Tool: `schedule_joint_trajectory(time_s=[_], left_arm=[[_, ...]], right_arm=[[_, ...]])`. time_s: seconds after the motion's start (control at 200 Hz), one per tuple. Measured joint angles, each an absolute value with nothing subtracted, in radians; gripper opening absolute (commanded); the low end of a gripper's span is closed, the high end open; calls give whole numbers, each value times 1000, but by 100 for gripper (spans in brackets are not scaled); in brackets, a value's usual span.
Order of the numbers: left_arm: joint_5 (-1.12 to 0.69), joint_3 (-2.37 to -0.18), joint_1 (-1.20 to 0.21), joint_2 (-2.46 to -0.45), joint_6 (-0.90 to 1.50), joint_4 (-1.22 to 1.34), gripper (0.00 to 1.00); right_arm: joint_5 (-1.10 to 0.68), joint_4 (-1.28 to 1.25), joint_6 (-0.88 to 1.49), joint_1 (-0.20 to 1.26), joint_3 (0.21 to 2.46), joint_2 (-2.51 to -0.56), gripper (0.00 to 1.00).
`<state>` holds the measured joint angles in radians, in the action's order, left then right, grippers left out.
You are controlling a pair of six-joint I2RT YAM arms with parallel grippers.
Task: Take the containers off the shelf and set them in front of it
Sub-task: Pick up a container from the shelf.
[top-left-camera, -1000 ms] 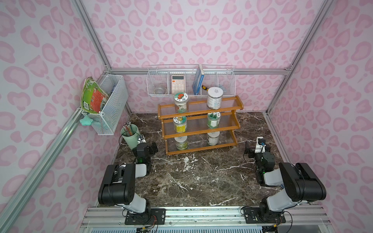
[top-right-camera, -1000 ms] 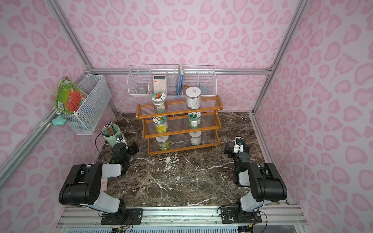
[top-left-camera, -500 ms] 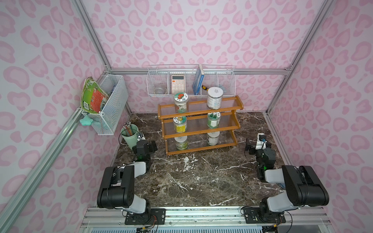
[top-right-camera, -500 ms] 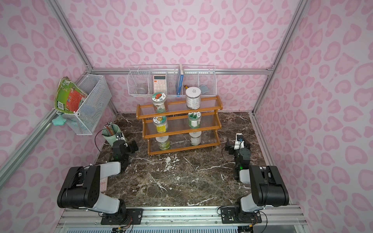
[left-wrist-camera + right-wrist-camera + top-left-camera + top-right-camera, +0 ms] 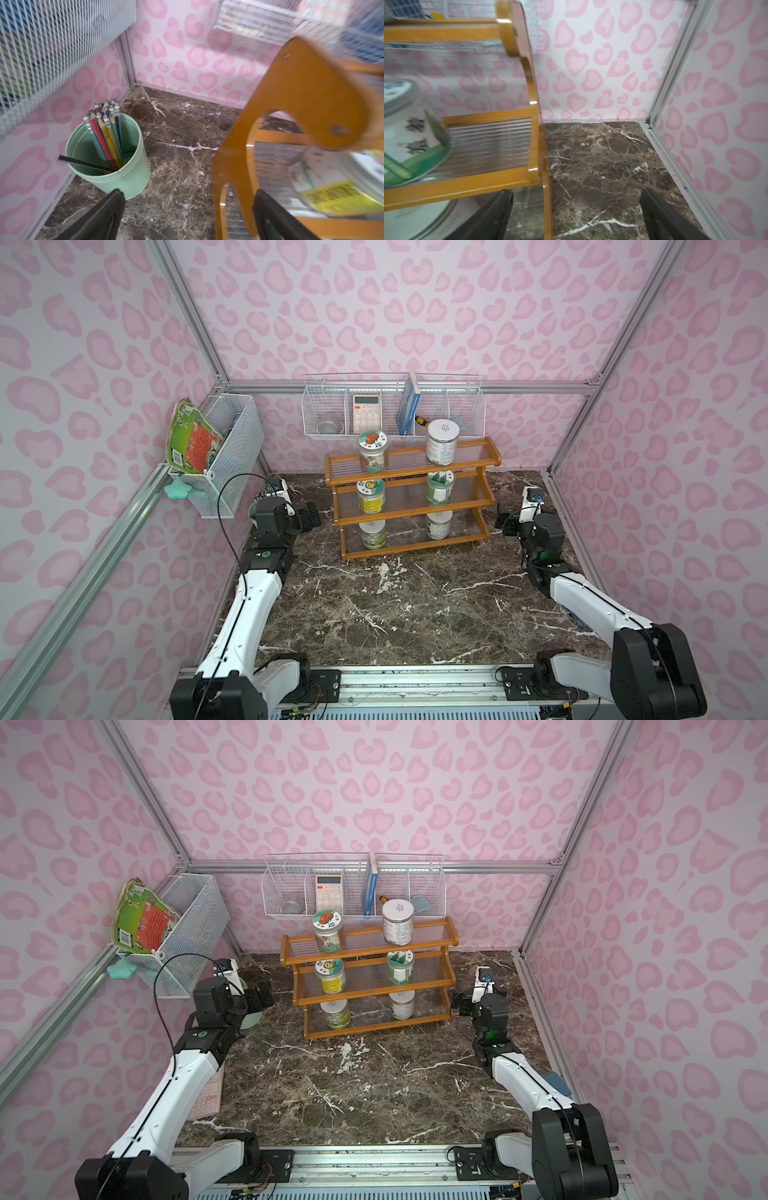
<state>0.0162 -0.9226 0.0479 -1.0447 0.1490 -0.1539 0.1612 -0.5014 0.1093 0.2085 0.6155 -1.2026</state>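
Six containers [image 5: 330, 979] stood upright on the shelf [image 5: 415, 547], two to a tier. None was on the surface [image 5: 395, 605] in front of it.

Top tier: the red-sticker jar [image 5: 372, 452] on my left, the plain tall jar [image 5: 442, 442] on my right. Middle tier: the yellow-labelled jar [image 5: 370, 497] and the green-labelled jar [image 5: 440, 489]. Bottom tier: the lower left jar [image 5: 372, 534] and the lower right jar [image 5: 438, 526], both partly hidden under the middle panel.

My left claw [image 5: 309, 516] was near the shelf's left end and apart from it in both top views. Its jaws were spread wide and held nothing. In the left wrist view its fingers [image 5: 108, 212] framed bare surface, and the shelf's end panel lay just ahead. The yellow-labelled jar showed blurred beyond that panel. The mint-green pencil cup [image 5: 124, 172] stood close by against the side wall, pencils in it.

My right claw [image 5: 505, 522] was just beside the shelf's right end. I could not tell whether it touched the wood. Its jaws were likewise spread wide and empty. In the right wrist view its fingers [image 5: 492, 214] flanked the shelf's end post, and the green-labelled jar was blurred at the frame edge.
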Motion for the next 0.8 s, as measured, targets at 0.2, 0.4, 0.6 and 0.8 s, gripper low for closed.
schedule_joint_trajectory(time_s=[0.2,0.4,0.6,0.8], left_arm=[[-185,-1045,30,-961,107,-274,99],[-341,-1248,-12,-1082,75,-354,100],[-421,-1402,-50,-1234,44,-375,99],[-435,-1456,-98,-1333,18,-371,100]], right_arm=[[138,-330,130,258,709,-1139,99],[79,-210,149,266,758,-1079,99],[39,-142,164,266,760,-1018,99],[12,-115,183,266,760,-993,99]])
